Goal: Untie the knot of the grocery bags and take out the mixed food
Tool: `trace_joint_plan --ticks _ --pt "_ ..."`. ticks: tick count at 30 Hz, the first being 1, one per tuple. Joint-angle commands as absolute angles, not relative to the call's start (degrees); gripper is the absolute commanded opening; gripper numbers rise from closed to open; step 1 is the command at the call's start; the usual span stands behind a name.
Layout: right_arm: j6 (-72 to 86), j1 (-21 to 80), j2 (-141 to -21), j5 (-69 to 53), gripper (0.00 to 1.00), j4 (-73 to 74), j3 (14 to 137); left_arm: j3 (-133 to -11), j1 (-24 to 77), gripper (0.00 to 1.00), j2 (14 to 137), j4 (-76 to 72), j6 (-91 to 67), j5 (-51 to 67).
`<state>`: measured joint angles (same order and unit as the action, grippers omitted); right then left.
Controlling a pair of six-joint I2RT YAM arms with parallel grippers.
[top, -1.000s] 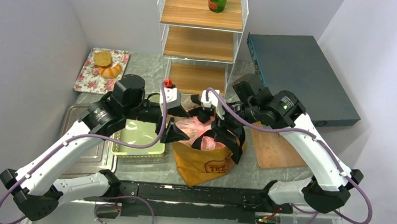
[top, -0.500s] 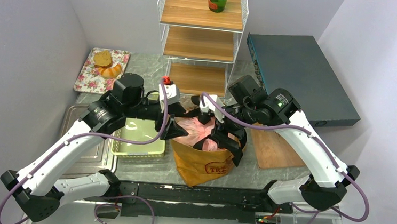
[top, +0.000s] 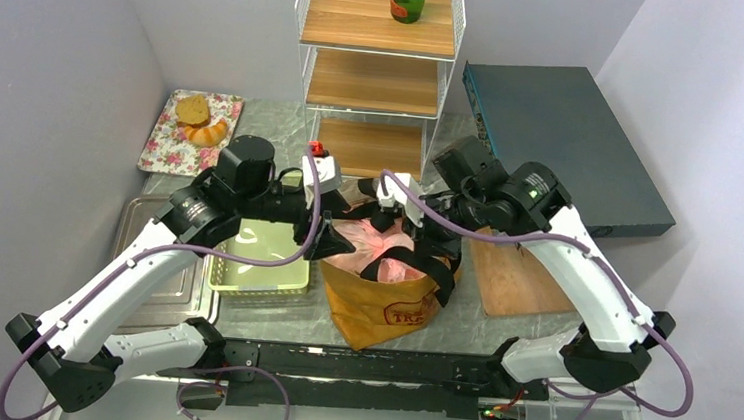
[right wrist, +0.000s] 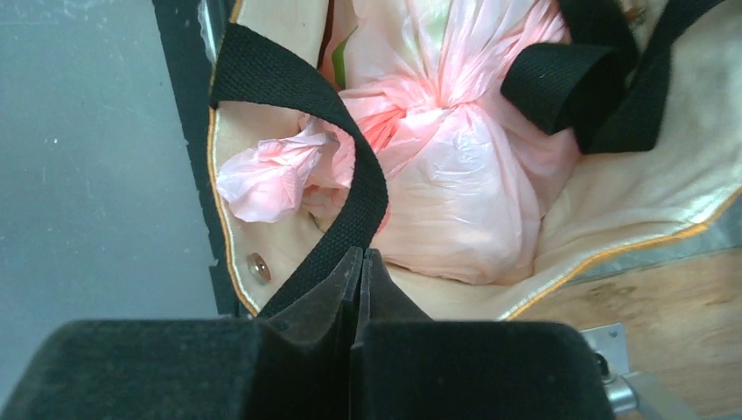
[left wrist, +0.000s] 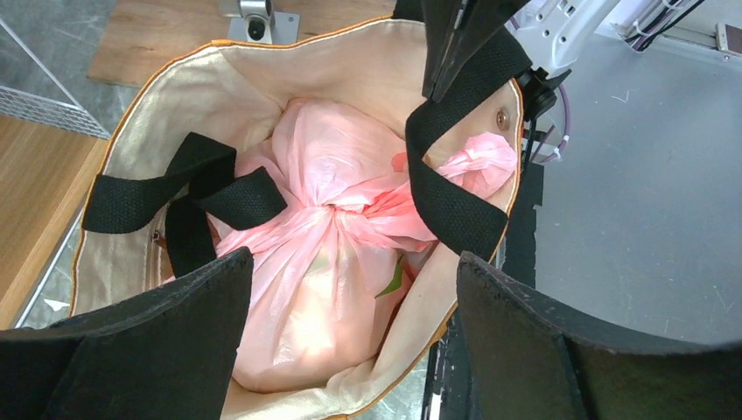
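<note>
Right wrist shows right gripper [right wrist: 359, 255] clamped on black strap [right wrist: 360, 179]; left wrist shows left gripper [left wrist: 350, 267] wide open, empty.

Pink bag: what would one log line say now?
pink bag: knotted, inside tote | left pincer: open above bag | right pincer: shut at strap

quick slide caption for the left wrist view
Open left gripper above the brown tote, knotted pink bag inside between black straps.
</note>
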<state>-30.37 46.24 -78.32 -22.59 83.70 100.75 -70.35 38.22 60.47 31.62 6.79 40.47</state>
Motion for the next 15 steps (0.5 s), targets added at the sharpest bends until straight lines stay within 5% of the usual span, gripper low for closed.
trace_joint_plan --ticks 1,8,15 --pt "-29.7 46.5 -72.0 -23.8 0.0 78.3 105.1 -71.2 37.9 0.87 60.5 29.5 7.3 40.2" --pt "-30.5 46.4 -63.7 -26.1 0.0 79.9 101.0 -72.8 38.0 0.79 62.8 29.6 12.4 41.5" --pt "-30.6 46.5 -50.7 -28.4 0.0 76.7 80.0 -74.3 40.7 0.67 68.3 27.7 15.8 37.5"
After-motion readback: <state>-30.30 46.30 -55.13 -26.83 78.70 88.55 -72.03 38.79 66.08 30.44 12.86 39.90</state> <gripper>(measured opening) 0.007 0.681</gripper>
